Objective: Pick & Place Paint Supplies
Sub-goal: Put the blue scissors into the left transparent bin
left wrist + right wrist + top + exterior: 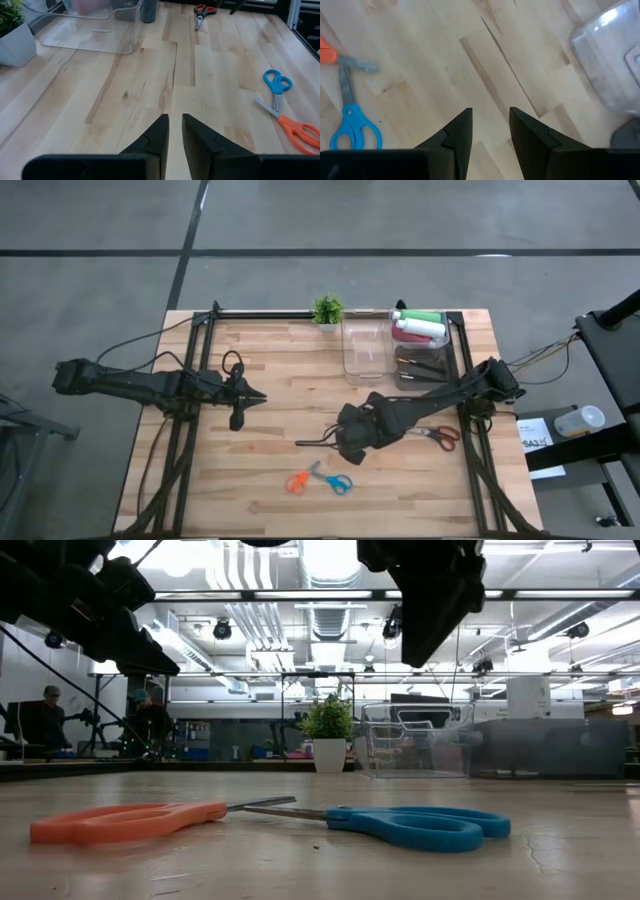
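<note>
Not yet put away are the orange scissors (298,483) and blue scissors (337,483), lying flat on the bench near the middle of the near side. The right claw (346,448) hangs near these scissors, a little above the wood, with its fingers (456,135) moderately apart and nothing between them. The scissors show at the left of that arm's own wrist view, well outside the gap. The right arm is plainly the nearer one. A grasp would likely call for a short shift toward the scissors and a turn of the wrist to span the handle crosswise. The left claw (252,396) waits well apart over the left half of the bench, its fingers (155,137) parted only by a narrow slit and empty. The bottles (420,326) and brushes (420,366) already sit in the dark grey tray at the far right.
</note>
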`<state>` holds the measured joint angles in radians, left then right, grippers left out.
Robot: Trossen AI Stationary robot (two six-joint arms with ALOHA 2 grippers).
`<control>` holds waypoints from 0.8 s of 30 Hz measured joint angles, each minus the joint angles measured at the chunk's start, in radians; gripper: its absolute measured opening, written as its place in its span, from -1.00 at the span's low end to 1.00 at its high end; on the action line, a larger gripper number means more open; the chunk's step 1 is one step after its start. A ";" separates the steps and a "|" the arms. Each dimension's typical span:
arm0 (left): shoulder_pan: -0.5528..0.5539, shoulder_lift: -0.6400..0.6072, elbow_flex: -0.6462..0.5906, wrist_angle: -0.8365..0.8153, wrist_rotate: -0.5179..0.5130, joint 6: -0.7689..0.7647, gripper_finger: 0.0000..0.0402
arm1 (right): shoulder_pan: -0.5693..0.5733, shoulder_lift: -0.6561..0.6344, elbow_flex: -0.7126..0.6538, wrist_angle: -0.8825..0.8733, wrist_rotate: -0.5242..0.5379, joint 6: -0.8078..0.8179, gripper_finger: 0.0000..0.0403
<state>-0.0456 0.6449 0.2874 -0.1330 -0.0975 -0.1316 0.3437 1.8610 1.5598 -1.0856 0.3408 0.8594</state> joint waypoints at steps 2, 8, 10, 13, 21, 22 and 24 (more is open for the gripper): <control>0.000 0.000 0.000 -0.001 0.000 0.000 -0.69 | 0.012 0.000 -0.006 0.002 0.000 0.031 -0.38; 0.000 0.000 0.000 0.000 0.000 0.000 -0.69 | 0.051 0.001 -0.031 0.042 0.000 0.089 -0.38; 0.000 0.000 0.000 0.000 0.000 0.000 -0.69 | 0.060 0.001 -0.032 0.043 0.000 0.104 -0.38; 0.000 0.000 0.000 0.000 0.000 0.000 -0.69 | 0.075 0.001 -0.033 0.045 0.000 0.121 -0.38; 0.000 0.000 0.000 0.000 0.000 0.000 -0.69 | 0.149 0.007 -0.046 0.122 0.000 0.238 -0.38; 0.000 0.000 0.000 0.000 0.000 0.000 -0.69 | 0.162 0.014 -0.049 0.131 0.000 0.259 -0.38; 0.000 0.000 0.000 0.000 0.000 0.000 -0.69 | 0.184 0.033 -0.049 0.149 0.000 0.298 -0.38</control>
<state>-0.0456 0.6453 0.2874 -0.1333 -0.0974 -0.1314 0.5281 1.8943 1.5104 -0.9363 0.3408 1.1569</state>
